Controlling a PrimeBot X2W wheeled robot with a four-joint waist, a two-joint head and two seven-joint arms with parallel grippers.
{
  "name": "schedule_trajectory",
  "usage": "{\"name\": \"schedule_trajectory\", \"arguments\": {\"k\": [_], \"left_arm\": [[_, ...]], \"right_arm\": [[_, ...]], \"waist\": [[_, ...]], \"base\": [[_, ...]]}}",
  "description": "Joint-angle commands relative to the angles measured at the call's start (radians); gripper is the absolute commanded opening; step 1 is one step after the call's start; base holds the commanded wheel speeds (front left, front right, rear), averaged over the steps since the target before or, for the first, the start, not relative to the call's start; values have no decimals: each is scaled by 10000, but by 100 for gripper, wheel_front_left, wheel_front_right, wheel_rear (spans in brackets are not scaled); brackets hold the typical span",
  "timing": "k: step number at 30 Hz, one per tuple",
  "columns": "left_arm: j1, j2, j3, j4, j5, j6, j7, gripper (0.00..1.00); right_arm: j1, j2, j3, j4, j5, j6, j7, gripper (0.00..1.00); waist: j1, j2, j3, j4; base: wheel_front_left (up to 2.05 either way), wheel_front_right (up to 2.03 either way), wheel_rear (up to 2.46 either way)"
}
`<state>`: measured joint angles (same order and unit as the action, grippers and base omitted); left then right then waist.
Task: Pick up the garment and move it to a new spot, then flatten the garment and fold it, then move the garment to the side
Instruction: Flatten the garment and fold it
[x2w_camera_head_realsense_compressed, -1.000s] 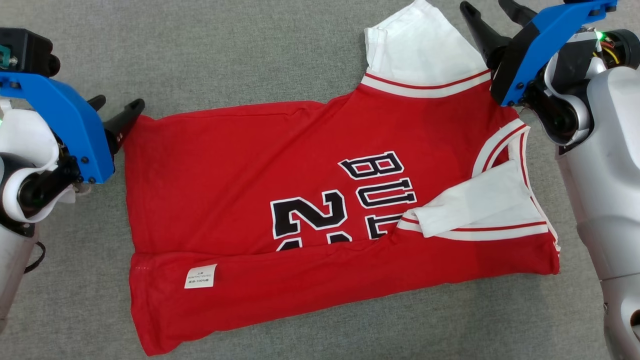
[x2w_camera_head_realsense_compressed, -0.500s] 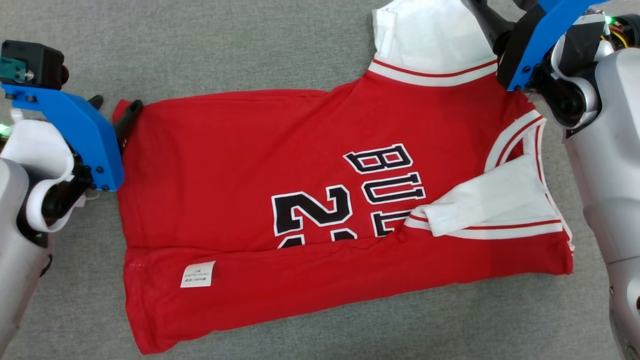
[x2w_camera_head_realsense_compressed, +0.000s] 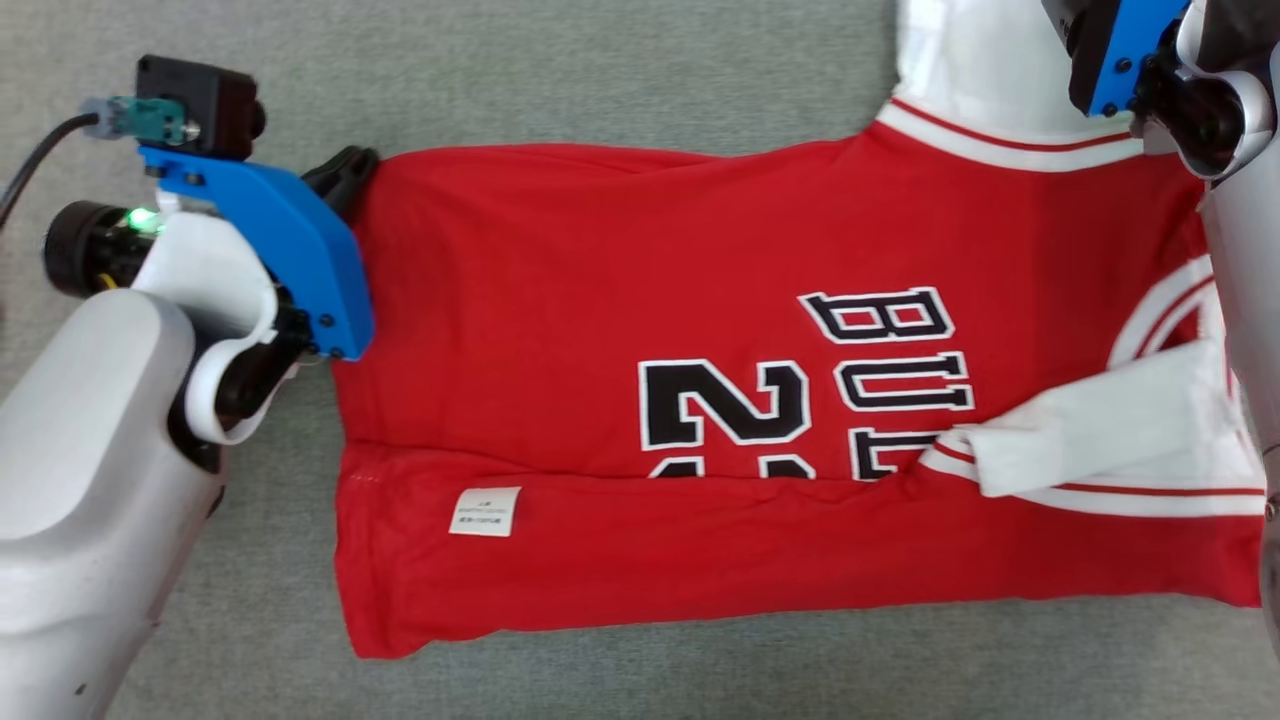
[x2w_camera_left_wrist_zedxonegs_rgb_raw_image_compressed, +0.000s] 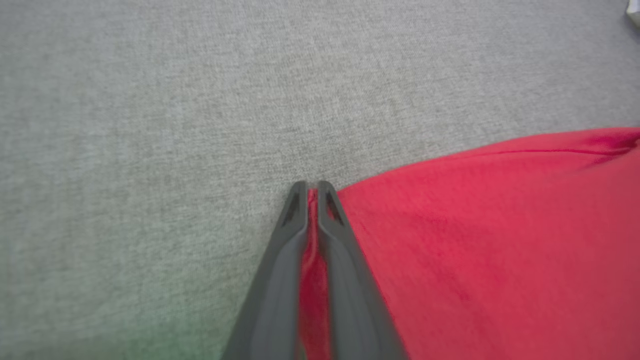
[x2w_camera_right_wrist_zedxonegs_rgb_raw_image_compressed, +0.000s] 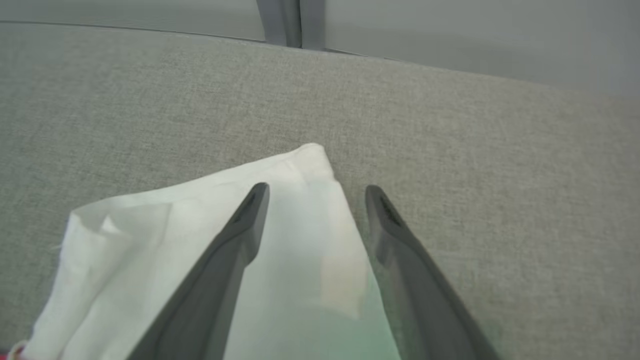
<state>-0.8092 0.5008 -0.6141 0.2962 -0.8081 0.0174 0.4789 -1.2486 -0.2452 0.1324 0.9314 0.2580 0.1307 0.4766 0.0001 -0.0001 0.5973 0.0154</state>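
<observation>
the left pincer (x2w_camera_left_wrist_zedxonegs_rgb_raw_image_compressed: 310, 187) is pinched tight on the far hem corner of the garment (x2w_camera_head_realsense_compressed: 620, 280), with red cloth caught between its fingers. the right pincer (x2w_camera_right_wrist_zedxonegs_rgb_raw_image_compressed: 315, 192) stands wide apart and holds nothing, one finger over the white sleeve (x2w_camera_right_wrist_zedxonegs_rgb_raw_image_compressed: 165, 225), the other over the grey surface (x2w_camera_head_realsense_compressed: 600, 70) beside it; whether it touches the cloth is hard to tell. the garment lies flat across the surface, its near long edge already turned over. this looks like the folding step: next the right pincer needs to close on the sleeve side so both can lift the far edge together.
</observation>
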Motion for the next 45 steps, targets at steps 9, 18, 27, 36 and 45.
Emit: {"name": "schedule_trajectory", "arguments": {"k": [9,18,27,36,45], "left_arm": [[119,-733,-519,775,93,-431,-510,0],[47,-846,-73,1244,450,-196,-2174,0],[1027,-863,233,1391,406,99,-3623,0],[2149,-833,184,971,615,-150,-5218,0],[3006,-865,30,1338,855,-20,-6247,0]], "right_arm": [[-140,50,-210,626,-812,3,532,0],[179,145,-604,72,-663,1,-1029,0],[1832,-62,-131,-1358,920,1,-2167,0],[4441,-645,35,-3636,2529,3,-2156,0],[6953,-796,-535,-5557,3012,3,-1604,0]], "waist": [[-1,1,181,503],[-1,1,-167,301],[-1,1,-1127,-52],[-1,1,-2073,-198],[-1,1,-2799,-263]], "base": [[0,0,0],[0,0,0],[0,0,0],[0,0,0],[0,0,0]]}}
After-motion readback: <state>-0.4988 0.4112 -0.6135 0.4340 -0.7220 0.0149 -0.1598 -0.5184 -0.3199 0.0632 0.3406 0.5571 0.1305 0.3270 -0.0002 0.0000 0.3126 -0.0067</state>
